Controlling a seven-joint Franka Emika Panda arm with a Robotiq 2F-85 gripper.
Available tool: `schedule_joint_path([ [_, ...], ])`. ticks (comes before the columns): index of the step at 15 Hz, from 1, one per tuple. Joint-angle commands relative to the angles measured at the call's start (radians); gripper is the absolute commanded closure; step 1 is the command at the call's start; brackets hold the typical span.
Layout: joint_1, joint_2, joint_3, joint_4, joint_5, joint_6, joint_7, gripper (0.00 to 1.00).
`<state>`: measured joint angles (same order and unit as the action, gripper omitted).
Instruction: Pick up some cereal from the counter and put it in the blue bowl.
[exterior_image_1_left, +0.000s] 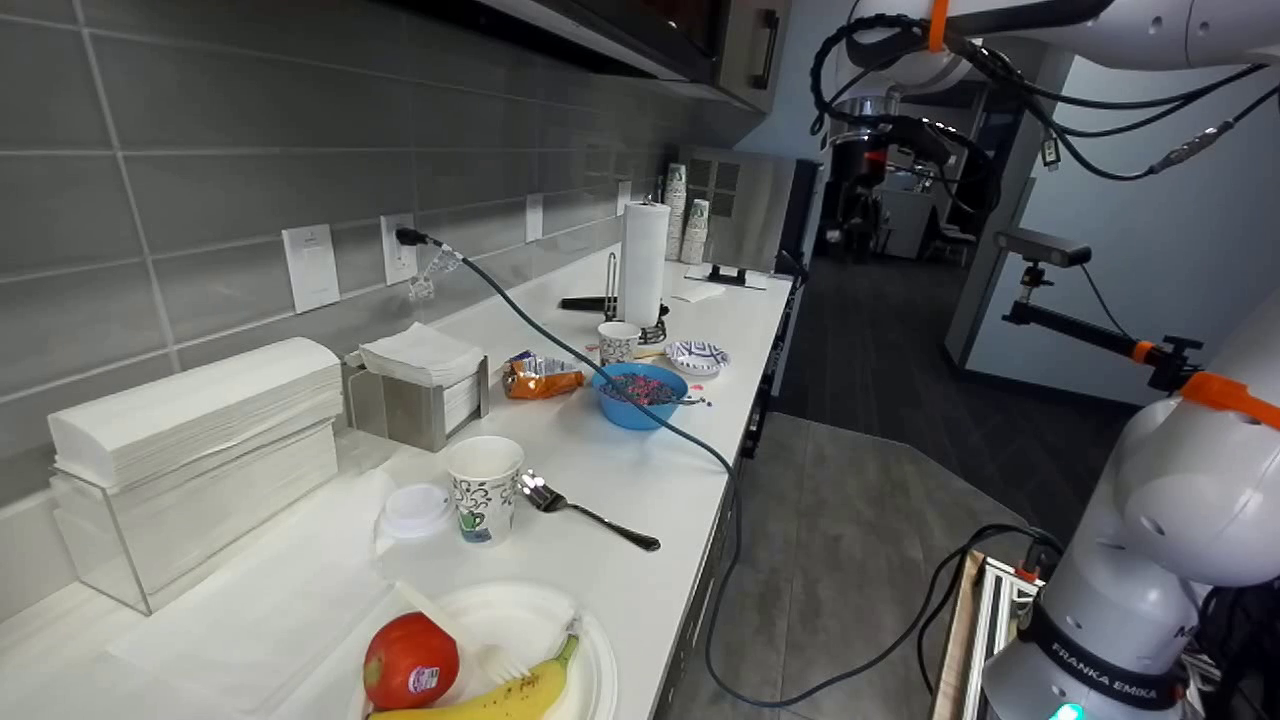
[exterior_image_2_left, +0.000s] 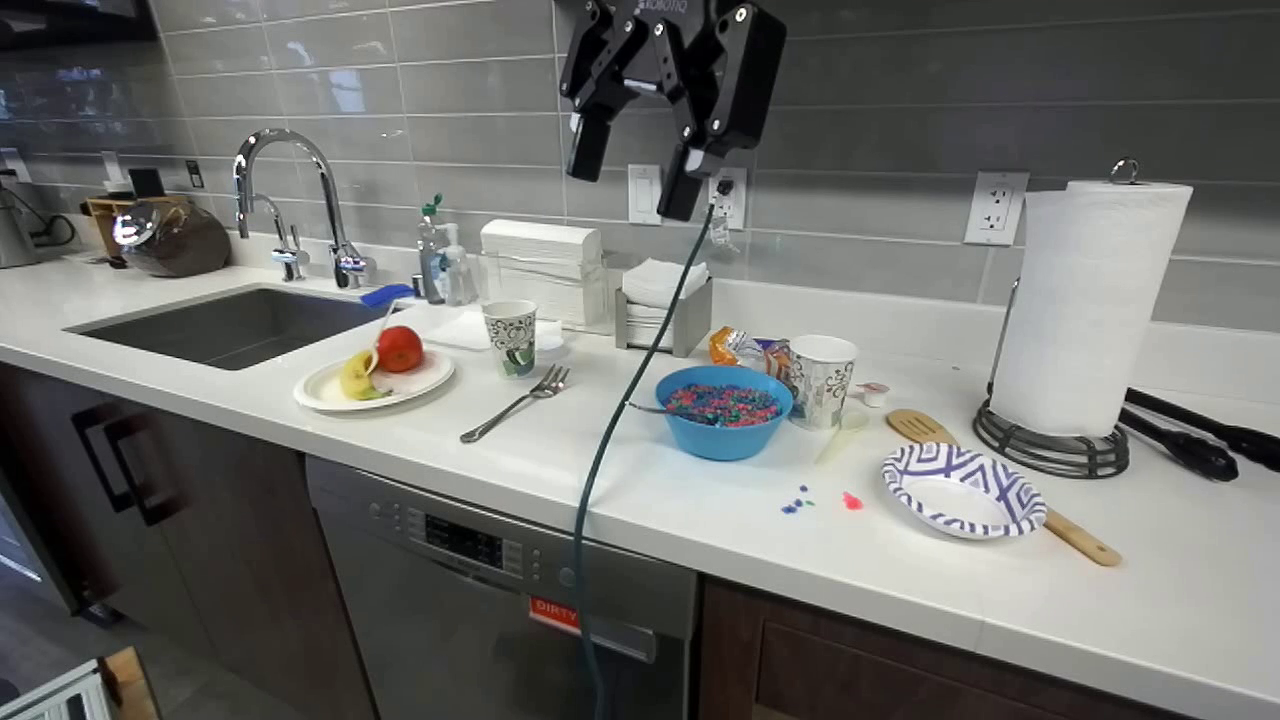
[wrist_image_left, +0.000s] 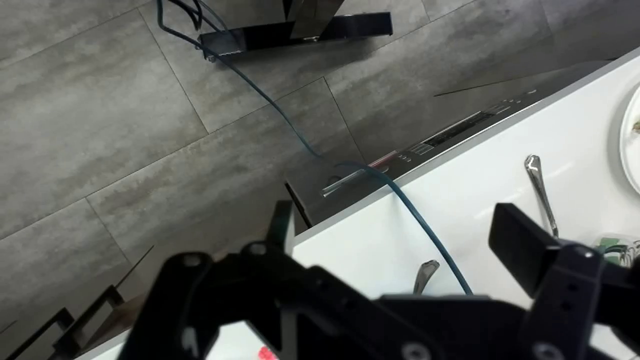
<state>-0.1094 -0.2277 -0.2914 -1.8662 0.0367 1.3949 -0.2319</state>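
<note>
The blue bowl (exterior_image_2_left: 722, 441) stands on the white counter (exterior_image_2_left: 900, 575), filled with pink, blue and green cereal (exterior_image_2_left: 735, 403); the bowl also shows in an exterior view (exterior_image_1_left: 630, 412). A few loose blue-green cereal pieces (exterior_image_2_left: 797, 500) and a pink clump (exterior_image_2_left: 852, 501) lie right of it. The wrist view shows pink cereal (wrist_image_left: 266, 353) at its bottom edge. My gripper (exterior_image_2_left: 635, 170) is open and empty, high above the bowl area; its spread fingers also show in the wrist view (wrist_image_left: 395, 235). The gripper body hides the bowl in the wrist view.
A blue-green cable (exterior_image_2_left: 640, 375) hangs from the wall outlet past the bowl over the counter edge. A spoon handle (wrist_image_left: 425, 276) sticks out from the bowl. A paper cup (exterior_image_2_left: 822, 385), patterned paper bowl (exterior_image_2_left: 963, 500), wooden spatula (exterior_image_2_left: 1080, 535) and paper towel roll (exterior_image_2_left: 1090, 310) stand nearby.
</note>
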Motion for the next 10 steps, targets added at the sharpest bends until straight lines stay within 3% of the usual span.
schedule_joint_path([
  [1, -0.033, 0.032, 0.029, -0.002, 0.027, 0.059, 0.101, 0.00],
  [6, -0.042, 0.088, 0.051, -0.036, 0.041, 0.209, 0.220, 0.00],
  [10, -0.048, 0.115, 0.062, -0.107, 0.066, 0.416, 0.344, 0.00],
])
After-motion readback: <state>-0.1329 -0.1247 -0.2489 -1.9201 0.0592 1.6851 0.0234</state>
